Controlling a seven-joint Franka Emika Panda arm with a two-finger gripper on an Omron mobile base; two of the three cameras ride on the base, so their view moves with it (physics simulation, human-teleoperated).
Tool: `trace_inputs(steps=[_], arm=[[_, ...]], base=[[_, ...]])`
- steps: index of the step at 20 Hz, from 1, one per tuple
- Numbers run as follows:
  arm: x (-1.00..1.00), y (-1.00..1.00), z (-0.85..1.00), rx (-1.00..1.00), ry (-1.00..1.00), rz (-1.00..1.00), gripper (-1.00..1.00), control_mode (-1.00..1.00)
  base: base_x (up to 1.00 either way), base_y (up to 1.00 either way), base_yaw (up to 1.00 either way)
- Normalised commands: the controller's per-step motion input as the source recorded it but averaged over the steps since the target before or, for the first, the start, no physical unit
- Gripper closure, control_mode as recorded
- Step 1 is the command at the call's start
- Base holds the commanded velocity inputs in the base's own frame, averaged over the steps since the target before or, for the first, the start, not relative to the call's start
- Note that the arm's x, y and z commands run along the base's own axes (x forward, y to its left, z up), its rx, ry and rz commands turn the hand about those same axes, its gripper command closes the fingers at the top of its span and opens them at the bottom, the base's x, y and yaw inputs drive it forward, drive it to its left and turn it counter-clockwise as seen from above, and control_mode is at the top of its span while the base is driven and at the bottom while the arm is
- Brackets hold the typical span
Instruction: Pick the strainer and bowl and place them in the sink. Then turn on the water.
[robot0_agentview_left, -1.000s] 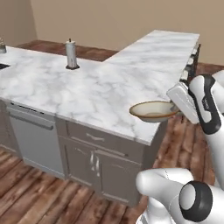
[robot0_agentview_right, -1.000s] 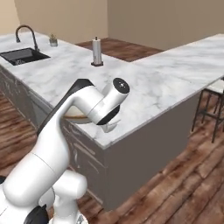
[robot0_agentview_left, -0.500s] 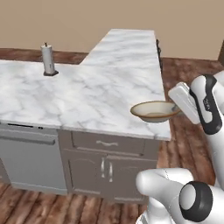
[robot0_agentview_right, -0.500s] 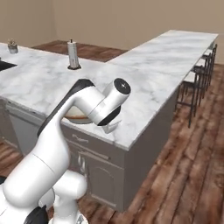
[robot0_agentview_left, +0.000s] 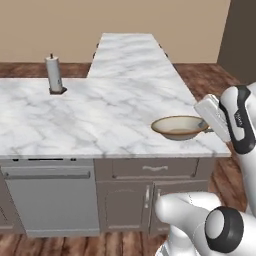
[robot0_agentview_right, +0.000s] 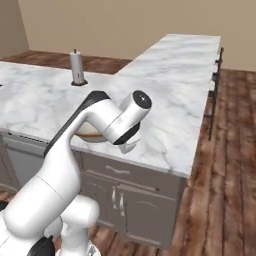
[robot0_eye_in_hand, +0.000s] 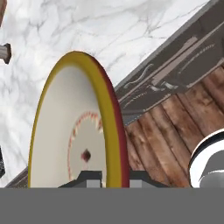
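Marble desk (robot0_agentview_left: 90, 115) stretches beyond the gripper (robot0_agentview_left: 209, 129), which pinches the bowl (robot0_agentview_left: 179, 127) by its rim; a paper-towel roll (robot0_agentview_left: 54, 74) stands well away.

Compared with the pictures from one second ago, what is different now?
The base turned, so the whole view swung: the sink has left sight. The jaws stay shut on the rim of the wide shallow tan bowl, carried at the same place by the gripper. Nothing was released.

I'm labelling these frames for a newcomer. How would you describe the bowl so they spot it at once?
Find the marble counter; near its front right corner the gripper holds the bowl by its rim. It is wide, shallow, tan with a darker rim, unlike the tall paper towel roll far left.
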Motion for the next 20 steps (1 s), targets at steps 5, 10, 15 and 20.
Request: trace_inputs(steps=[5, 10, 15, 20], arm=[[0.0, 0.0, 0.0, 0.0, 0.0, 0.0, 1.0, 1.0], [0.0, 0.0, 0.0, 0.0, 0.0, 0.0, 1.0, 1.0], [0.0, 0.0, 0.0, 0.0, 0.0, 0.0, 1.0, 1.0], [0.0, 0.0, 0.0, 0.0, 0.0, 0.0, 1.0, 1.0]], base=[[0.0, 1.0, -0.18], [0.0, 1.0, -0.1], [0.0, 1.0, -0.11], [0.0, 1.0, -0.17]])
